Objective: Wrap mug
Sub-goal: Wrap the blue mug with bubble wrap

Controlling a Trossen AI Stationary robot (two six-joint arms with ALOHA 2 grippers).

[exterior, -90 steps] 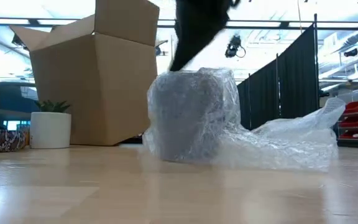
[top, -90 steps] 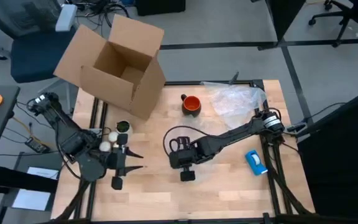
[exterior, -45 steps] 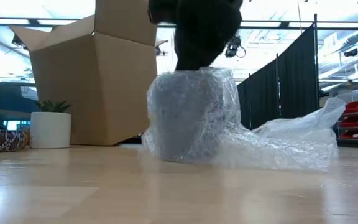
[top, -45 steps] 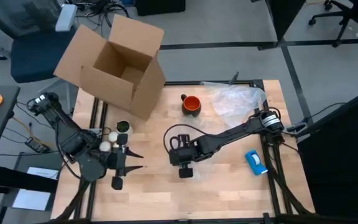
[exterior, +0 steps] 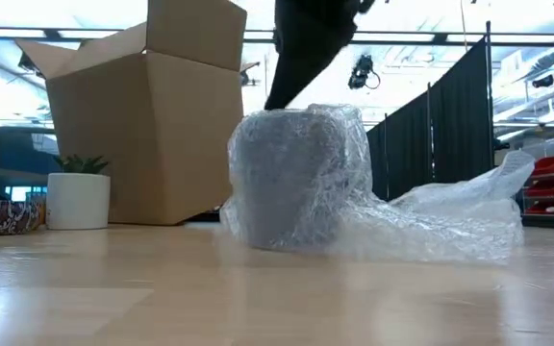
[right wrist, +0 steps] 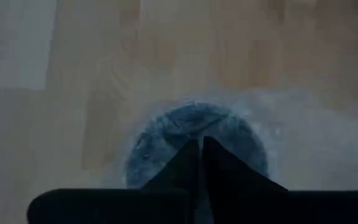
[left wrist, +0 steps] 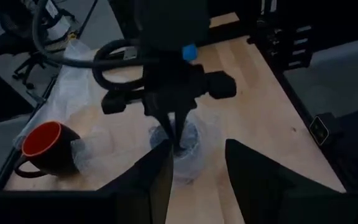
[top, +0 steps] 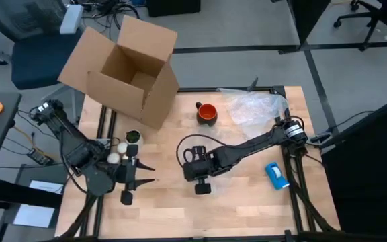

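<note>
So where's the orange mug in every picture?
High view: the mug stands near the table's far edge, just left of the bubble wrap.
Low view: no orange mug shows; only a wrapped grey thing in front.
Left wrist view: the mug stands beside the bubble wrap.
Right wrist view: not in it.
Shared landmark: the crinkly bubble wrap, which also shows in the low view.

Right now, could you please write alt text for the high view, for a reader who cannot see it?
The right end effector hangs over the middle of a wooden table, while the orange mug stands bare near the back edge, beside crumpled bubble wrap. The left end effector, open, waits at the left, near an open cardboard box.
</note>
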